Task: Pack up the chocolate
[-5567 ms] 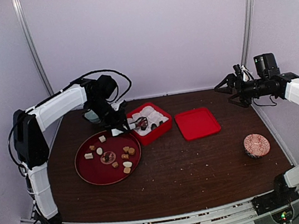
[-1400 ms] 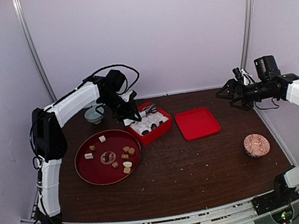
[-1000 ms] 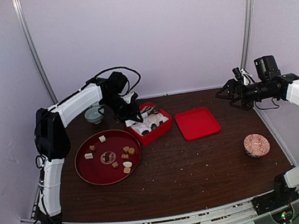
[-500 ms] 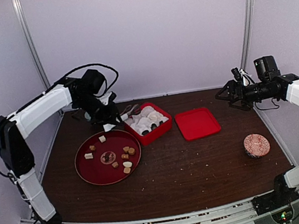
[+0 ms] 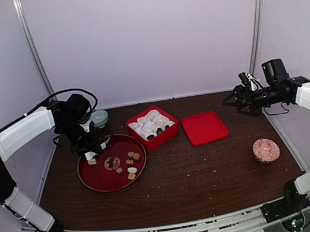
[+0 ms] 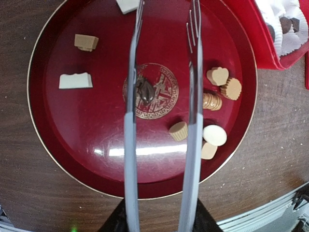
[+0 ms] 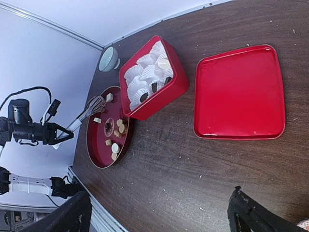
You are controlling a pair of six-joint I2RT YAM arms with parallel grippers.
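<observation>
Left gripper (image 5: 84, 143) is pinched on the handle end of the long metal tongs (image 6: 131, 154). A second ago it had them over the box; now it's swung back left over the round dark-red plate (image 6: 87, 125). Tong tips are apart with nothing between them, so I read it as last piece delivered, next pick not started.

About ten loose pieces of chocolate (image 6: 178, 131) are on the plate: tan, cream, and one dark brown piece (image 6: 146, 92) at the centre, between the tong arms in the wrist view. Can't tell tong height.

The square red box (image 5: 161, 140) of white paper cups (image 5: 150, 122) has a few cups filled; the rest look empty. Flat red lid (image 5: 204, 127) lies beside it, off. Right gripper (image 5: 233, 98) is spread wide and empty, well clear at the far right.

Plenty left to pack; lid comes last.
</observation>
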